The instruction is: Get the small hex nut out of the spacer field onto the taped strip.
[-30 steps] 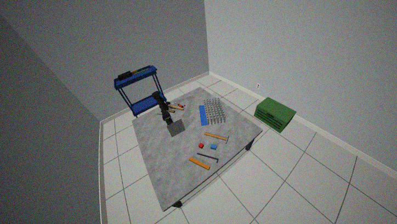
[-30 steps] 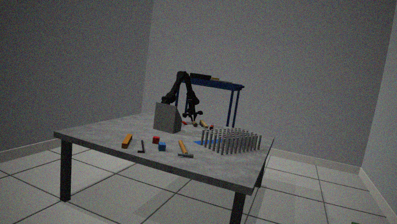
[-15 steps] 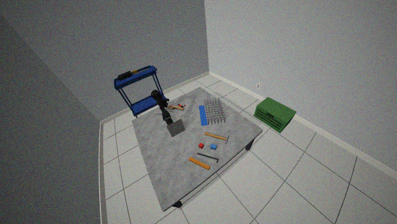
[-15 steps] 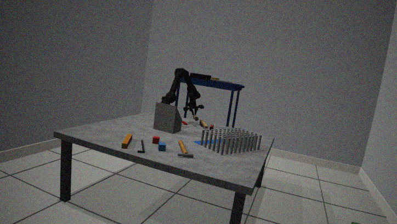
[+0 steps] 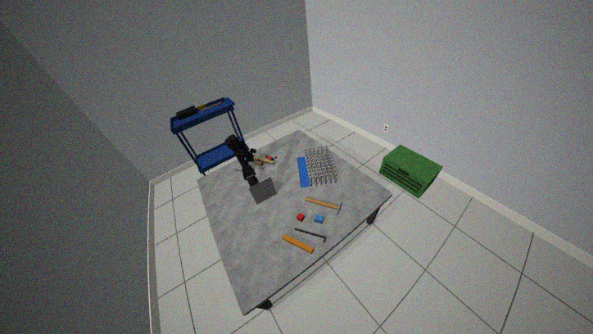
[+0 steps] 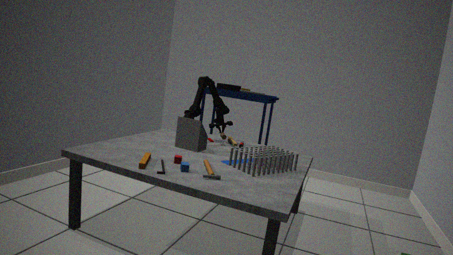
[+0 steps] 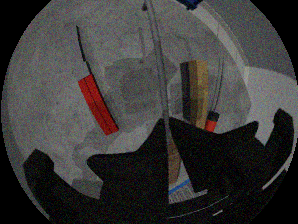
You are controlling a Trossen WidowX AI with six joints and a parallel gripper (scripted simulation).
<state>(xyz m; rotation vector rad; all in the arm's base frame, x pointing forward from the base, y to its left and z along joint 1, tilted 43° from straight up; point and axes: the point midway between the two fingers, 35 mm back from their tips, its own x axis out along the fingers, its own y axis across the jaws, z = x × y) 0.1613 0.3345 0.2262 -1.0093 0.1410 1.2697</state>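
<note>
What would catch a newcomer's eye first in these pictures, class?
First, the dense grid of standing metal spacers near the table's far edge, with the blue taped strip along its front. Then the black arm behind the grey block, its claw shut on a thin rod tool among scattered tools.
</note>
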